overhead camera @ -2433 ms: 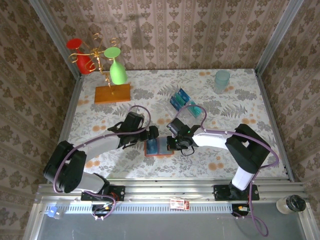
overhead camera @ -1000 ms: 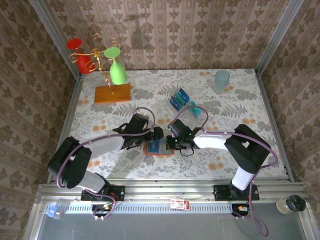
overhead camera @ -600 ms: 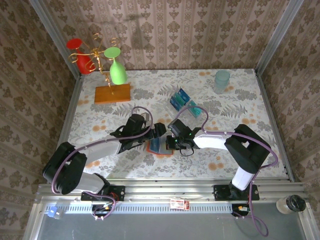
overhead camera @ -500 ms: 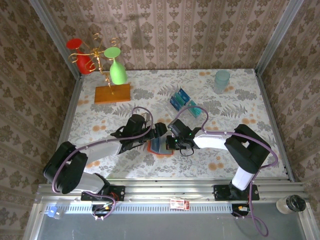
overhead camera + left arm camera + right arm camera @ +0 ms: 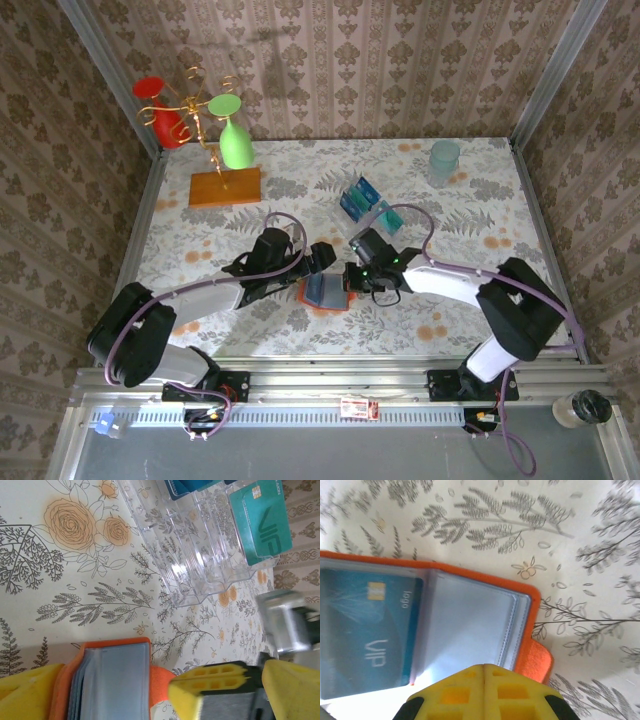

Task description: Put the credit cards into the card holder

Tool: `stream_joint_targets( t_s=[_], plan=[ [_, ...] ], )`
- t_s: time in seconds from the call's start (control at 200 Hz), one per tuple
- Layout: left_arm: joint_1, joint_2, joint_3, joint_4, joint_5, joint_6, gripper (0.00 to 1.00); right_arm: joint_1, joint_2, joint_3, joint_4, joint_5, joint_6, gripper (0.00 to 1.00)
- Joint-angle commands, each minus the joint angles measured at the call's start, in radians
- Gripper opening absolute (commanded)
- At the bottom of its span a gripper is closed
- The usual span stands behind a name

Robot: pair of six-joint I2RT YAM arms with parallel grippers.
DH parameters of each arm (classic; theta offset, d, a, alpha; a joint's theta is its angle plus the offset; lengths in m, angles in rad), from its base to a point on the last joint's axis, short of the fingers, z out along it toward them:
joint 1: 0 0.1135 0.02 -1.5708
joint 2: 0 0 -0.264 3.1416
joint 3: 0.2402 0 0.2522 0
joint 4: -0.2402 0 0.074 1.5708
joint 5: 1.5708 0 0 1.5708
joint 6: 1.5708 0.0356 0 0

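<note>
The card holder (image 5: pixel 325 292) lies open on the flowered bench (image 5: pixel 470 200), orange-red cover down and grey-blue sleeves up, between the two tools. In the right wrist view one teal-blue card (image 5: pixel 367 630) marked "VIP" sits inside a sleeve on the holder's left page, while the page beside it (image 5: pixel 470 625) looks bare. The holder's orange closing tab (image 5: pixel 535 661) sticks out at its outer edge.

The left tool (image 5: pixel 316 262) stands just left of and behind the holder with its jaws spread wide and nothing between them but the holder itself. In the left wrist view its yellow fingers (image 5: pixel 215 687) flank the holder (image 5: pixel 110 680), one at the cover's edge and one past the tab; whether either touches it I cannot tell.

The right tool (image 5: pixel 358 278) is at the holder's right edge, jaws pressed together and holding nothing. From its own camera the two yellow fingers (image 5: pixel 484 690) meet above the bare page; contact with the page cannot be told.

Behind the holder and a little to its right stands the clear plastic tray (image 5: pixel 383 224), with more credit cards (image 5: pixel 357 198) upright in its slots, dark blue and teal. Well behind and left of the holder is a wooden slab (image 5: pixel 225 187) carrying a rack with a green glass (image 5: pixel 235 140) and a red glass (image 5: pixel 160 110). Far behind and right of the holder stands a pale cup (image 5: pixel 444 160).
</note>
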Motion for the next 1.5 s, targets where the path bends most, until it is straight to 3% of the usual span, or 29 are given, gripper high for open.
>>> stream_joint_targets(
  t_s=[0.0,0.085,0.26,0.34,0.78,1.095,1.36,1.44,1.495],
  plan=[
    [-0.011,0.017,0.002,0.022,0.019,-0.017,1.00,-0.027,-0.064,-0.014,-0.071,0.011,-0.028,0.01],
    [-0.017,0.019,0.007,0.026,0.019,-0.020,1.00,-0.046,-0.084,-0.038,-0.074,0.015,-0.027,0.04],
    [-0.026,0.020,0.016,0.019,0.014,-0.017,1.00,-0.053,-0.088,-0.077,-0.058,0.011,-0.022,0.27],
    [-0.028,0.019,0.016,0.017,0.012,-0.018,1.00,-0.053,-0.075,-0.090,-0.037,0.003,-0.015,0.30],
    [-0.037,-0.005,0.018,-0.009,-0.004,-0.011,1.00,-0.051,-0.001,-0.105,0.029,-0.024,0.006,0.25],
    [-0.038,-0.012,0.014,-0.015,-0.010,-0.008,1.00,-0.032,-0.084,-0.102,0.004,0.000,0.027,0.31],
    [-0.036,-0.008,0.016,-0.014,-0.007,-0.005,1.00,-0.017,-0.012,-0.056,-0.003,0.008,0.029,0.39],
    [-0.037,-0.009,0.016,-0.015,-0.007,-0.005,1.00,-0.018,0.008,-0.051,-0.007,0.021,0.025,0.36],
    [-0.037,-0.009,0.018,-0.015,-0.004,-0.005,1.00,-0.020,0.016,-0.050,-0.010,0.029,0.023,0.27]
  ],
)
